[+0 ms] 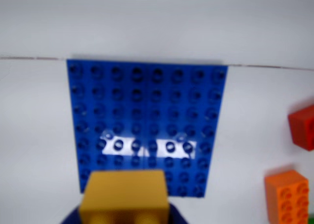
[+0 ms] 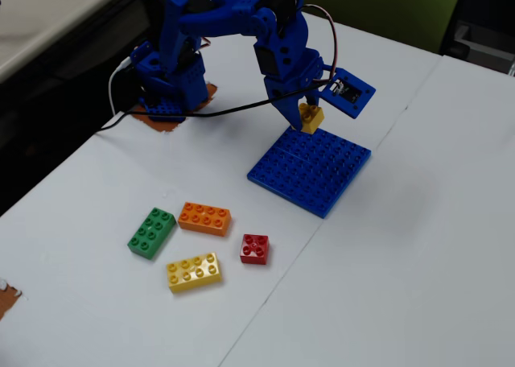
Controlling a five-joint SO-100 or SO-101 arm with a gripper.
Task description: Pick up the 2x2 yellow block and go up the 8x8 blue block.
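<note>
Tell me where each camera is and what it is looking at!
Wrist view: rides on the arm, looking down past the held 2x2 yellow block at the 8x8 blue block; only dark blue pincer bits show beside the block.
Fixed view: stands off the table, high up, looking down across it; shows the whole blue arm and pincer.
Both share: yellow block, blue plate, orange brick, red brick.
</note>
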